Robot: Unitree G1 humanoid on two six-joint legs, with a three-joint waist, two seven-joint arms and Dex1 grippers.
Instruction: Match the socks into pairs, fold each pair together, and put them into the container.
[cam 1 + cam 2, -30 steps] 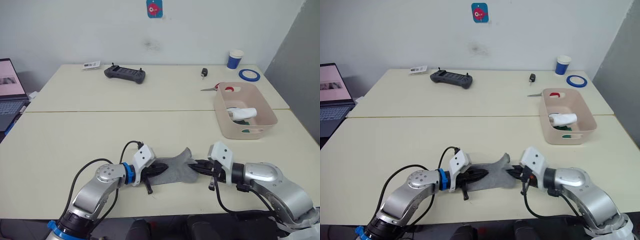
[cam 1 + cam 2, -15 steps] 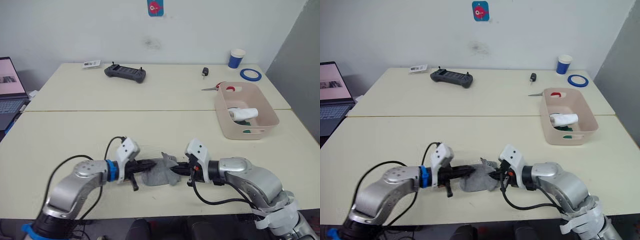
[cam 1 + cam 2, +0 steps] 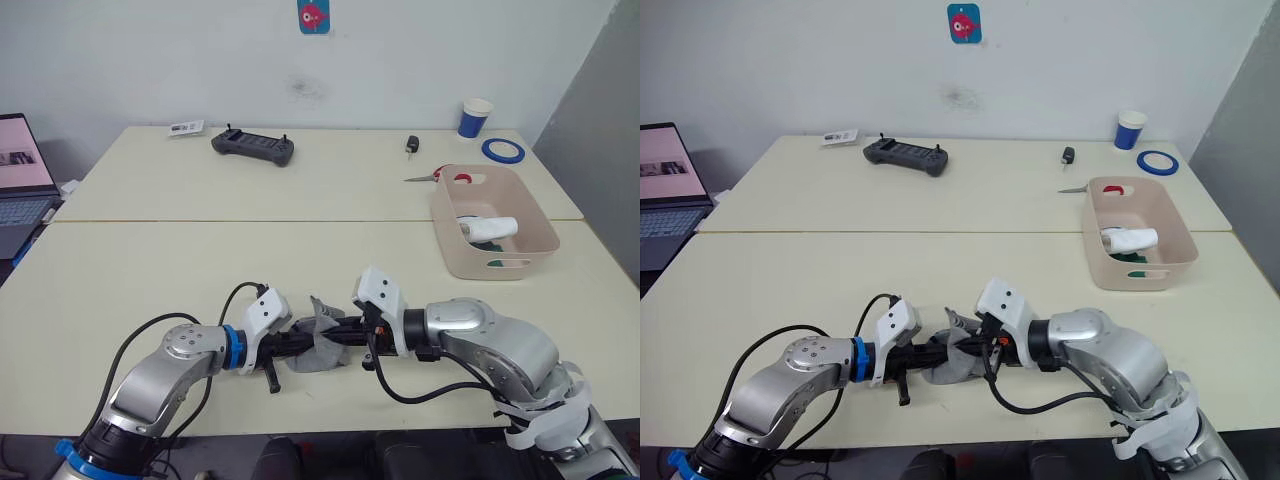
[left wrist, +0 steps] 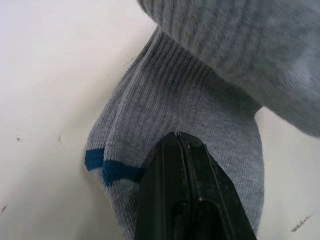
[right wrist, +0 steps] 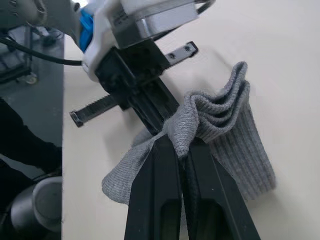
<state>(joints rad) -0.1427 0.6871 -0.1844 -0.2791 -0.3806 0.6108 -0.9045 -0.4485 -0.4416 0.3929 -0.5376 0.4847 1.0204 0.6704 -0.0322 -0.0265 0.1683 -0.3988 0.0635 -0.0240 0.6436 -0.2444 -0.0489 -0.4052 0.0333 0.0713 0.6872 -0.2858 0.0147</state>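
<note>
Listing by position from the bin (image 3: 535, 232): we see grey socks (image 3: 322, 345), bunched and folded over, on the table (image 3: 200, 260) well short of the bin and toward our left, near the front edge. Left gripper (image 4: 179, 145): fingers pressed together on the ribbed grey cuff beside its blue marks (image 4: 105, 167). Right gripper (image 5: 181, 145): fingers clenched on a fold of the same grey fabric, lifted over the left fingers. Both grippers meet at the bundle, tips nearly touching. Inside the bin we count a rolled white sock pair (image 3: 488, 226) and a dark green piece (image 3: 494, 264) below it. Behind the bin: scissors (image 3: 425, 177), blue tape ring (image 3: 499, 150), paper cup (image 3: 473, 117), small black fob (image 3: 410, 145). Far across from the bin: black controller (image 3: 252, 147), laptop (image 3: 22, 180) at our left edge.
</note>
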